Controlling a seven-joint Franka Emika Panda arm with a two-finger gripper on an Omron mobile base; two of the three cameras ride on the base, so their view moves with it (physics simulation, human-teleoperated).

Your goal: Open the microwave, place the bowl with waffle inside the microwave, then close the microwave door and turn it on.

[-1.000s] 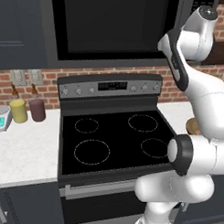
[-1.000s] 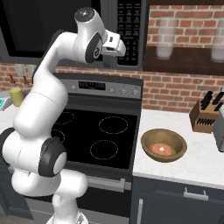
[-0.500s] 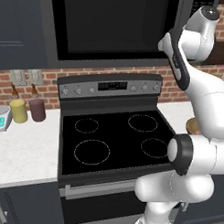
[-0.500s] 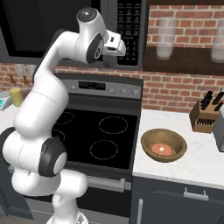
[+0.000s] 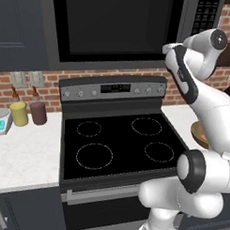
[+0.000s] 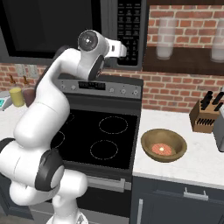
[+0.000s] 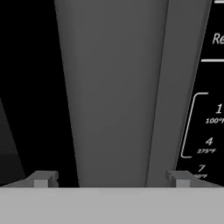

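- Kitchen wall of red brick (image 6: 175, 89) runs behind a white counter (image 5: 26, 153); dark cabinets above and below.
- Far left on the counter: a small scale (image 5: 0, 121), then a yellow jar (image 5: 18, 113) and a dark maroon jar (image 5: 38, 112) side by side, just beside the stove.
- Black four-burner stove (image 5: 118, 145) sits centre, its grey control panel (image 5: 113, 88) at the back.
- Microwave (image 5: 120, 30) hangs above the stove. Microwave door (image 5: 117, 25) is shut, black window dark.
- Curved grey bar handle (image 7: 111, 92) fills the hand view, running top to bottom; black keypad (image 7: 210, 122) to its right shows 1, 4 and 7.
- Gripper (image 7: 111, 179) is up at the right end of the door, pointing into the handle. Fingertips (image 7: 41, 179) stand wide apart, one on each side of the bar; released, clamping nothing. Whether the pads touch the bar cannot be told.
- From the right base view the white hand (image 6: 117, 47) sits against the door edge, just left of the keypad (image 6: 129, 28).
- Right of the stove: brown wooden bowl (image 6: 164, 145) on the counter, upright, well below the gripper. Waffle (image 6: 163, 149) lies in its bottom.
- Far right: knife block (image 6: 204, 116) against the brick; two glass jars (image 6: 164, 38) on a shelf above.
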